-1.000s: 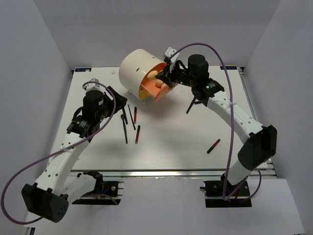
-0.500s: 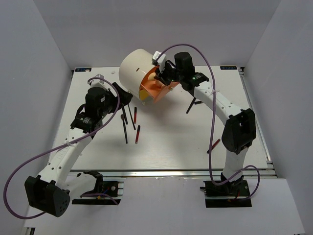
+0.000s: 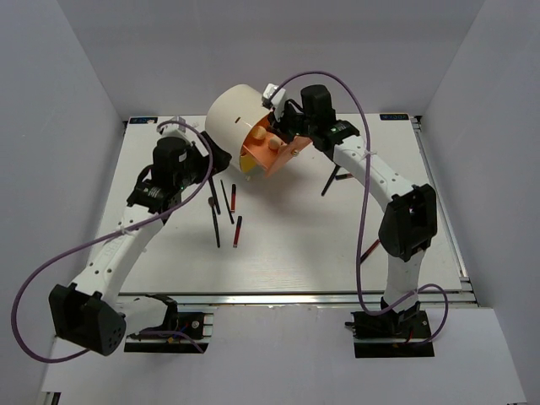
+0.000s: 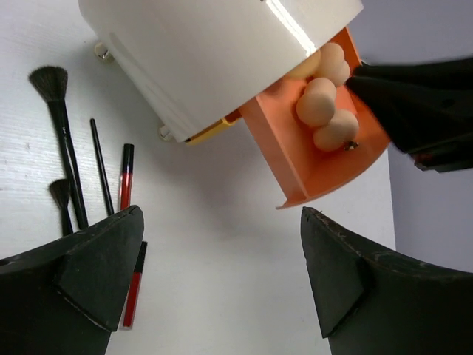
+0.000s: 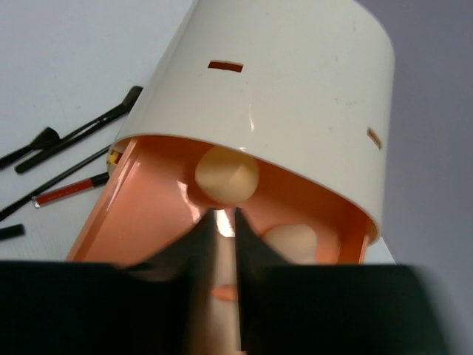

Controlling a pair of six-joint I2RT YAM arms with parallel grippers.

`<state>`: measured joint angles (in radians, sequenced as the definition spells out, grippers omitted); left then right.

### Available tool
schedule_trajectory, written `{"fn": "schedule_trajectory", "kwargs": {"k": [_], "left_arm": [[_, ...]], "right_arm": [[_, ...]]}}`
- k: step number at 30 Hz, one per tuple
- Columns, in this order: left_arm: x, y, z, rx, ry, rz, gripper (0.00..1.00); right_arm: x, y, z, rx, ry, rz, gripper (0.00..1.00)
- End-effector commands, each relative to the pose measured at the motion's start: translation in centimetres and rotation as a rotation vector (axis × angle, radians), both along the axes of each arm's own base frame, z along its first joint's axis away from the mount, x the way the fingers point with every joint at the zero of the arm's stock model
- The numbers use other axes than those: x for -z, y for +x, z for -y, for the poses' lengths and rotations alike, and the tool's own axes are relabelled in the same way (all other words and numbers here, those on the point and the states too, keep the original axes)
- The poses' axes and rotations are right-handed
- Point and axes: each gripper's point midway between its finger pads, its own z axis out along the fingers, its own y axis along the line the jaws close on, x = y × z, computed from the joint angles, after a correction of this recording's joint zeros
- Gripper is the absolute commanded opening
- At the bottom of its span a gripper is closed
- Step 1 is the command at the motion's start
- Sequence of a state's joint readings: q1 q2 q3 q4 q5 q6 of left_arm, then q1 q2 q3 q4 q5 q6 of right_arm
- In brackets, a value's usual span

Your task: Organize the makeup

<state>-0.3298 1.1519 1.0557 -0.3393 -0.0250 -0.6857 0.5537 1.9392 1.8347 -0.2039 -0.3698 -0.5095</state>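
Several peach sponges [image 4: 316, 100] lie in the open orange drawer [image 3: 268, 160] of the cream cylinder box [image 3: 236, 118]; two show in the right wrist view [image 5: 227, 174]. My right gripper [image 5: 223, 222] is at the drawer's rim [image 3: 283, 131], its jaws closed to a thin gap by the sponges. My left gripper [image 4: 222, 214] is open and empty, high over the table beside the box [image 3: 213, 160]. Black brushes [image 4: 59, 133] and red sticks [image 4: 126, 177] lie to its left; they also show in the top view [image 3: 226, 202].
A red stick [image 3: 368, 251] lies alone at the right front. Dark sticks [image 3: 331, 181] lie right of the drawer. More brushes and red sticks [image 3: 238, 229] lie mid-table. White walls enclose the table on three sides.
My right gripper has moved left, closer in at the drawer, and its arm has swung inward. My left gripper has moved up toward the box.
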Motion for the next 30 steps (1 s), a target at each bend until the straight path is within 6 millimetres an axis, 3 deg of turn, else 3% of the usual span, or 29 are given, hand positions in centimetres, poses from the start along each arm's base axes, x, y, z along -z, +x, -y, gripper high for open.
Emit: {"fn": "schedule_trajectory", "kwargs": {"k": [1,2,3,5,6,7,8,9,10,11,12,14,16,17,20,22,24,26,28,29,30], "left_arm": [[-4.3,1.9,-0.9,-0.018,0.077,0.094,0.95],[-3.9,2.7,-0.9,-0.016,0.101,0.082,0.94],[-5.5,3.4,-1.2,-0.026,0.100,0.105,0.85],[-5.5,4.8,-1.4,-0.026,0.115,0.100,0.56],[-5.9,5.4,-1.4,-0.026,0.113,0.107,0.41],[-7.3,5.9,-1.2,-0.019,0.102,0.134,0.18],[-7.0,6.9,-1.4,-0.024,0.107,0.127,0.12],[-7.2,7.4,-1.4,-0.020,0.105,0.132,0.08],[-8.7,8.0,-1.3,-0.011,0.093,0.161,0.08],[-9.1,8.6,-1.6,-0.022,0.091,0.166,0.08],[-8.3,9.5,-1.2,-0.002,0.089,0.140,0.09],[-10.3,10.5,-1.4,-0.008,0.074,0.174,0.16],[-10.1,11.9,-1.5,-0.020,0.061,0.167,0.21],[-10.8,12.5,-2.0,-0.034,0.050,0.182,0.31],[-10.6,14.3,-2.7,-0.044,-0.002,0.166,0.47],[-9.7,15.6,-3.0,-0.053,-0.038,0.141,0.51],[-10.3,16.7,-3.7,-0.059,-0.061,0.152,0.53],[-9.4,18.0,-4.0,-0.071,-0.074,0.133,0.56],[-10.1,19.0,-4.0,-0.069,-0.083,0.153,0.60],[-9.2,19.8,-3.7,-0.060,-0.085,0.136,0.61],[-9.8,20.2,-3.6,-0.053,-0.088,0.150,0.62]], "right_arm": [[-6.5,-0.9,1.5,-0.025,0.116,0.056,0.04],[-8.4,-2.6,1.7,-0.074,0.169,0.043,0.00],[-7.3,-2.8,2.6,-0.075,0.178,0.006,0.00],[-9.4,-4.6,3.4,-0.097,0.243,0.011,0.00],[-9.5,-4.9,3.9,-0.095,0.256,0.008,0.00],[-8.1,-5.5,4.3,-0.095,0.252,-0.020,0.00],[-9.7,-6.3,5.1,-0.090,0.279,0.020,0.00],[-9.4,-6.6,5.6,-0.080,0.278,0.017,0.00],[-8.4,-6.8,6.1,-0.070,0.274,0.019,0.00],[-9.2,-7.4,7.0,-0.057,0.274,0.048,0.00],[-8.8,-7.3,8.0,-0.045,0.248,0.070,0.00],[-6.6,-8.4,9.7,-0.050,0.184,0.049,0.00],[-4.7,-9.4,10.7,-0.113,0.074,0.124,0.00],[-2.5,-10.7,11.5,-0.133,0.017,0.104,0.00],[0.8,-12.1,12.9,-0.197,-0.128,0.204,0.00],[2.3,-12.3,13.5,-0.228,-0.210,0.250,0.00],[3.8,-12.6,13.9,-0.261,-0.265,0.235,0.00],[5.3,-11.7,14.0,-0.275,-0.317,0.223,0.00],[6.4,-10.3,14.0,-0.285,-0.365,0.215,0.00],[6.6,-9.8,13.9,-0.284,-0.374,0.215,0.00],[5.9,-8.9,13.7,-0.278,-0.374,0.238,0.00]]}}
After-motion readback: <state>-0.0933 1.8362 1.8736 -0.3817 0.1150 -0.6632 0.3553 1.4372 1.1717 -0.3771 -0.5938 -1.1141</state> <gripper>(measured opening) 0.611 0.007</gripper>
